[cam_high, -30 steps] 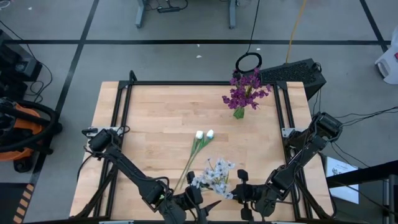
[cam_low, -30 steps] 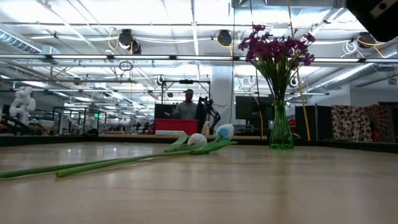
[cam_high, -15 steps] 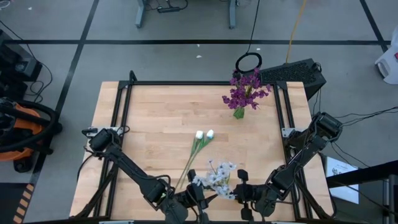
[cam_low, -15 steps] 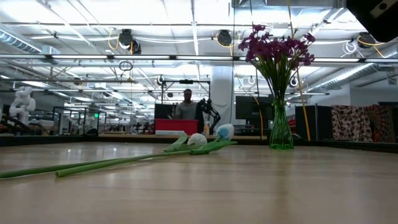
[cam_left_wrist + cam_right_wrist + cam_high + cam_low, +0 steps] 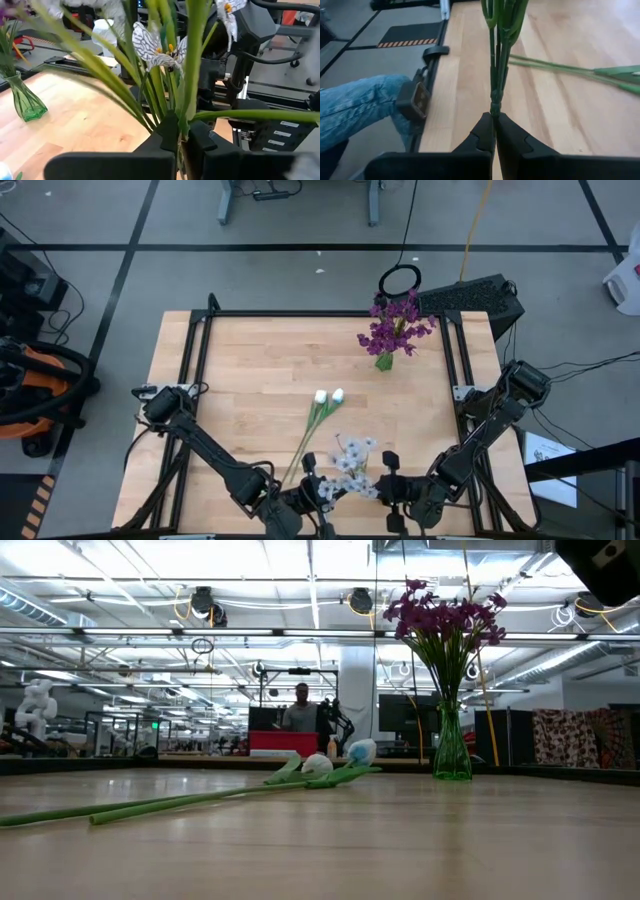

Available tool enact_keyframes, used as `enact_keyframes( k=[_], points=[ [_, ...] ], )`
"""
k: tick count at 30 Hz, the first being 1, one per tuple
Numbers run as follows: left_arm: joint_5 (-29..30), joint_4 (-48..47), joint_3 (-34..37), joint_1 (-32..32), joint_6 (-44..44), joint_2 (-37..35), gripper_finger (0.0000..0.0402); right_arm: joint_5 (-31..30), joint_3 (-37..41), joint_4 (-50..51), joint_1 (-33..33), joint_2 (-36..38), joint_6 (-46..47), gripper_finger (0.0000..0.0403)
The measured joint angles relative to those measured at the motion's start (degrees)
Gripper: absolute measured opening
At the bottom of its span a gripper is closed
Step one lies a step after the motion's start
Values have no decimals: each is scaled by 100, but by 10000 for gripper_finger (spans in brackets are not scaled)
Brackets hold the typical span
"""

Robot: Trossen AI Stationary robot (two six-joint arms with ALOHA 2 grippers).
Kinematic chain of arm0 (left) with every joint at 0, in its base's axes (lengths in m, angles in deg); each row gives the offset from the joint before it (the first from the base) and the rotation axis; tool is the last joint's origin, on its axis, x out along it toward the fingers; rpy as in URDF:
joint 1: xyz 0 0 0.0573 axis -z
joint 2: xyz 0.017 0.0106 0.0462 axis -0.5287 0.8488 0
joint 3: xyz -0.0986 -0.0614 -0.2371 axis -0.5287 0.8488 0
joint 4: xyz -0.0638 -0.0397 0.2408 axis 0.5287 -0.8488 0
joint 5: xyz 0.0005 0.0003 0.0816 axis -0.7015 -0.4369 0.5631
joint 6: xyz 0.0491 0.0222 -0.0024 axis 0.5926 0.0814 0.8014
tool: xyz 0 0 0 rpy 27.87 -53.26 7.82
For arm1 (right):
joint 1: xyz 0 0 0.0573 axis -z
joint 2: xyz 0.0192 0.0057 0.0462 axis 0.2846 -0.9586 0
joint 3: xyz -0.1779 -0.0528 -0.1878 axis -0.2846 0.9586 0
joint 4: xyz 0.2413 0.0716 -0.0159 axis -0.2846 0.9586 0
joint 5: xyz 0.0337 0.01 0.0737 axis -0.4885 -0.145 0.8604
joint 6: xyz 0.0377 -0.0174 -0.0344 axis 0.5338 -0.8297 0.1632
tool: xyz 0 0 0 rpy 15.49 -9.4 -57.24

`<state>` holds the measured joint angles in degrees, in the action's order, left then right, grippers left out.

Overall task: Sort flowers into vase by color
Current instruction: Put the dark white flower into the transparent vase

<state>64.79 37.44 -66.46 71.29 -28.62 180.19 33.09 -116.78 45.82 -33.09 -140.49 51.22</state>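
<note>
High view: the purple flowers [image 5: 396,325] are already standing in the green glass vase [image 5: 384,361] at the far right of the wooden table [image 5: 250,380], so that colour looks done to me. Two white tulips [image 5: 328,398] lie loose mid-table, stems running toward the near edge. The pale sprig [image 5: 350,463] sits at the near edge between both arms. The left gripper [image 5: 318,496] and right gripper [image 5: 388,492] are down there on either side of it. The floor around is grey with black tape lines.

Low view: the tulips lie flat on the wood, the vase stands upright on the right, well apart from them. Behind is a big lab with ceiling lights, and a person [image 5: 300,710] is far off.

Left wrist view: the left gripper's fingers [image 5: 167,134] are pinched shut on the sprig's green stems, with white veined blossoms [image 5: 159,46] right above.

Right wrist view: the right gripper's fingers [image 5: 482,132] are clamped shut on the sprig's stem end too. A denim-clad leg [image 5: 355,107] shows beside the table.

So I'd guess the sprig and tulips are left, and I see only one vase.
</note>
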Motion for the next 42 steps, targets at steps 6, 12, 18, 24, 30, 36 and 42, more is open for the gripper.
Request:
enact_keyframes(
  k=[6, 12, 18, 24, 30, 36, 42],
  points=[
    [1, -20, -2, 0, 318, -1, 12, -410, 0, -15, -72, -2, 59, 41],
    [18, -156, -2, 10, 638, -228, 13, -388, -2, -17, -74, -2, 111, 137],
    [673, -914, -2, 158, 643, -686, 13, -379, -2, -12, -74, -2, 104, 206],
    [1603, -1619, -4, 517, 580, -1200, 13, -365, -2, 36, -74, -2, 100, 232],
    [2043, -2145, -4, 916, 444, -1524, 13, -362, -2, 35, -74, -2, 96, 233],
    [2661, -3597, -4, 1334, -953, -1741, 13, -356, -2, 35, -74, -2, 96, 233],
    [2925, -4805, -4, 1769, -2348, -1880, 13, -357, -2, 33, -74, -2, 96, 233]
  ],
)
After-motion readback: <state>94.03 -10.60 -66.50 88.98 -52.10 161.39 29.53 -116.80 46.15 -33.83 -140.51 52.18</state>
